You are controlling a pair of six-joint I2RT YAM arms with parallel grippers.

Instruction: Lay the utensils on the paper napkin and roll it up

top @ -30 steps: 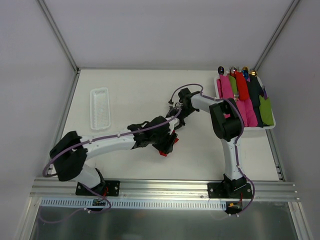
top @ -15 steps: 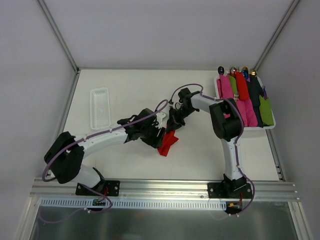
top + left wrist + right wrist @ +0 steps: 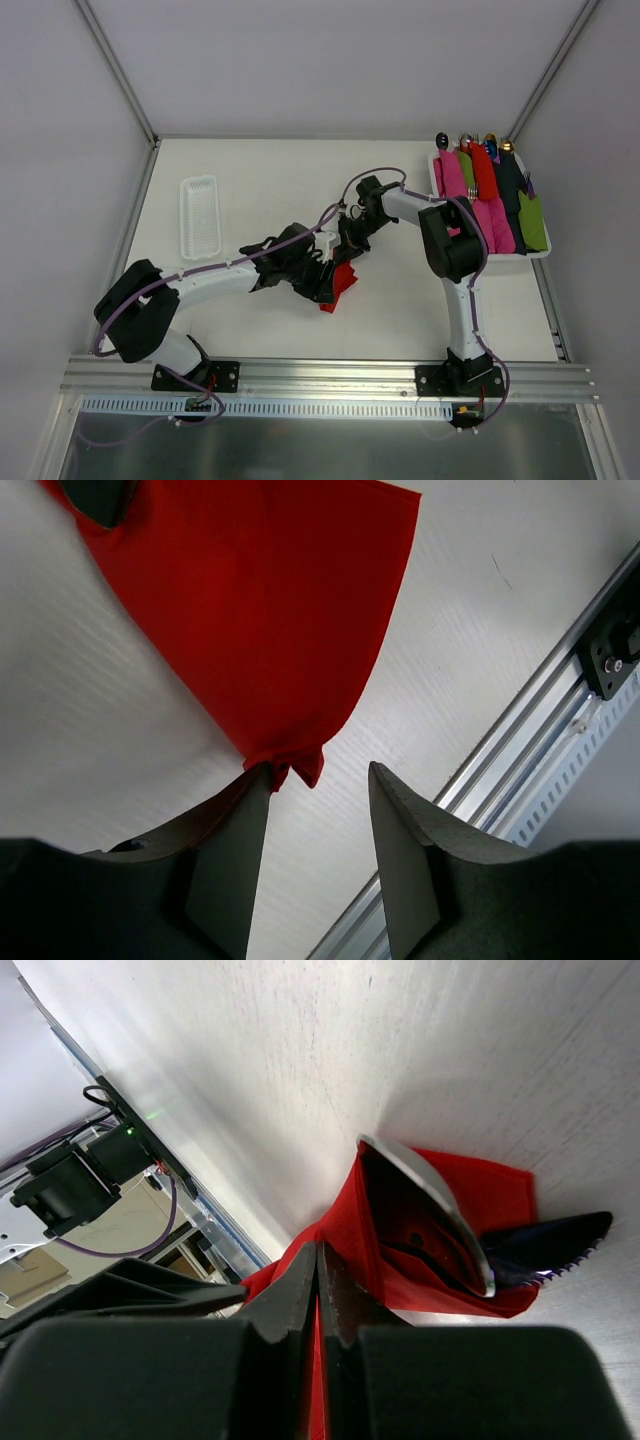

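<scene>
The white table [image 3: 280, 180] stands inside plain white walls. In the middle of it lies the red napkin [image 3: 343, 281], between the two grippers. The right wrist view shows that it is folded up around a shiny spoon [image 3: 440, 1205], whose bowl looks out of the fold; I cannot tell if more utensils are inside.

The right gripper [image 3: 318, 1255] has its fingers pressed together on an edge of the napkin and holds this edge up. It has hardly moved during the last second. The left gripper [image 3: 320, 775] has changed most. A second ago it covered nearly all of the paper, then it went back to its own side and more red showed, and now it has come close again. Its jaws stand apart, and the crumpled near corner of the napkin touches the tip of one finger [image 3: 250, 810] but is not clamped.

I judge that the placing is done and the rolling is only starting.

Far to the left is a white ribbed tray [image 3: 200, 213]. At the right edge, the rolled bundles [image 3: 455, 175] lie untouched.
</scene>
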